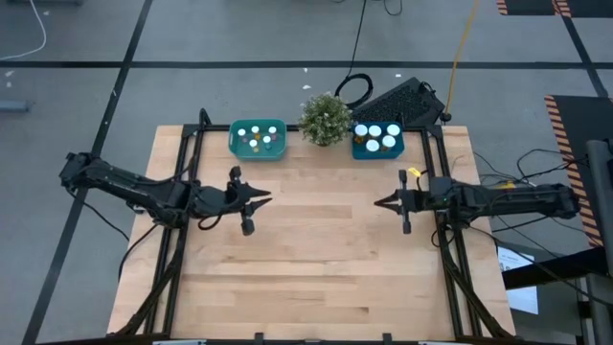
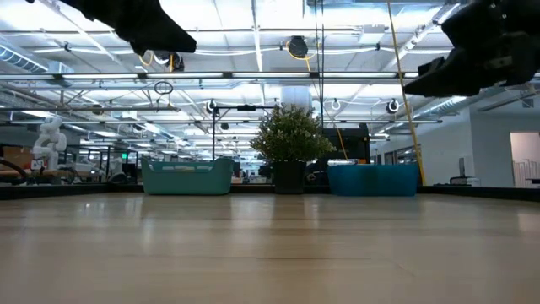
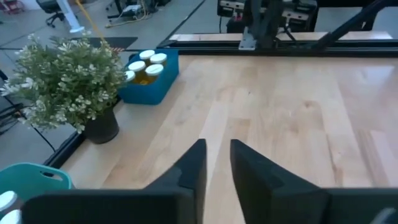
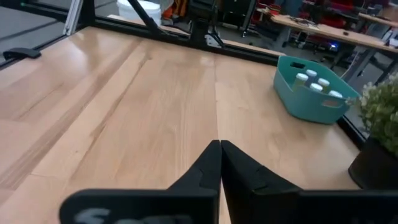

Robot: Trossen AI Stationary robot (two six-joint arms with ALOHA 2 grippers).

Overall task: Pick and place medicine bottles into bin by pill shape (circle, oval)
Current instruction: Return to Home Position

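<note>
All the medicine bottles I can see stand inside the two bins at the table's far edge. Several white-capped bottles (image 1: 257, 137) fill the teal bin (image 1: 236, 144). Several more bottles (image 1: 377, 136) sit in the blue bin (image 1: 356, 150). My left gripper (image 1: 269, 198) hovers over the left half of the table, its fingers (image 3: 194, 163) a narrow gap apart and holding nothing. My right gripper (image 1: 375, 202) hovers over the right half, shut and empty, with its fingertips (image 4: 213, 152) together. Both point toward the table's middle.
A green potted plant (image 1: 326, 117) stands between the two bins at the far edge. A black metal frame (image 1: 182, 163) runs along the table's left, right and far sides. Bare wood (image 1: 321, 259) spreads between and in front of the grippers.
</note>
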